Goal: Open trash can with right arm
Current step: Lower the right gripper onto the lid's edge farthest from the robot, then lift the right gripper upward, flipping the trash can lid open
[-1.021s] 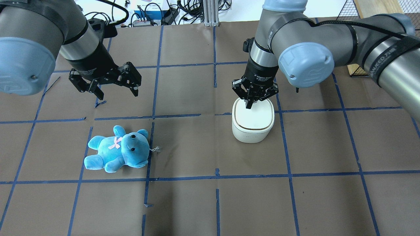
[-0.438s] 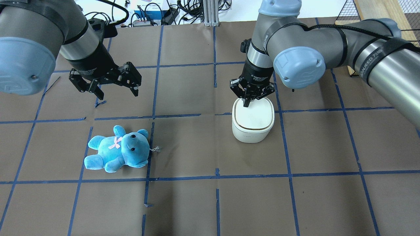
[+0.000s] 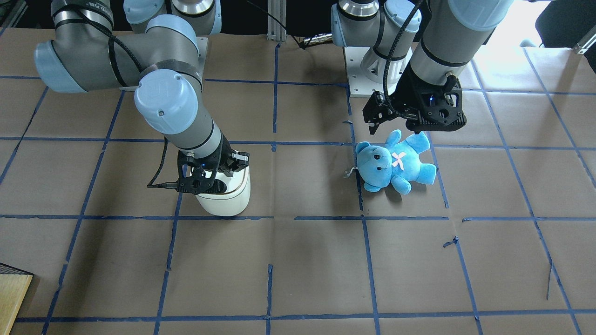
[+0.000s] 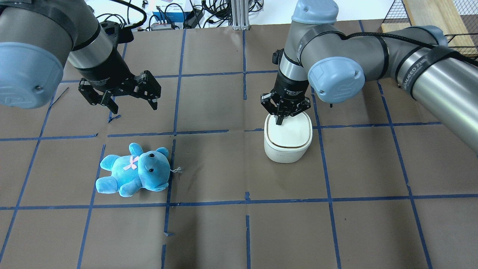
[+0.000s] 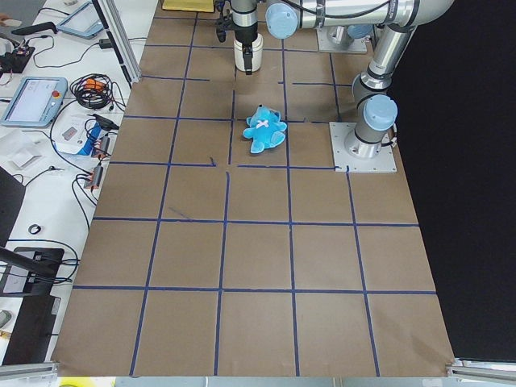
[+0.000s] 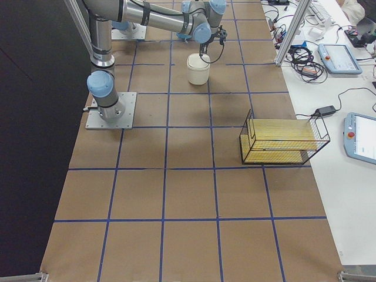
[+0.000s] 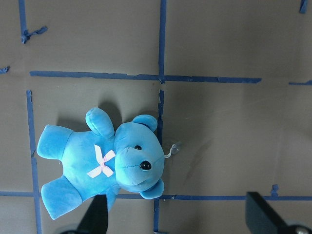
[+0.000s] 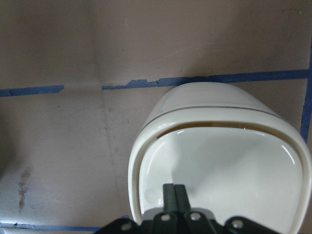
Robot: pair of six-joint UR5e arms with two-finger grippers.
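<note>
The white trash can stands on the brown table right of centre, its flat lid down. My right gripper is shut, pointing down, with its fingertips on the lid's back left part. In the right wrist view the shut fingers rest on the lid, and a thin dark gap shows along its far edge. The trash can and right gripper also show in the front view. My left gripper is open and empty, hovering above and behind the teddy bear.
A blue teddy bear lies on the table at the left, also in the left wrist view. A wire basket with a wooden bottom stands far to the right. Cables and boxes lie beyond the table's far edge.
My right gripper has shifted slightly left over the lid's back part, and the right arm's elbow has swung left. The trash can, the bear and the left arm have not moved.
</note>
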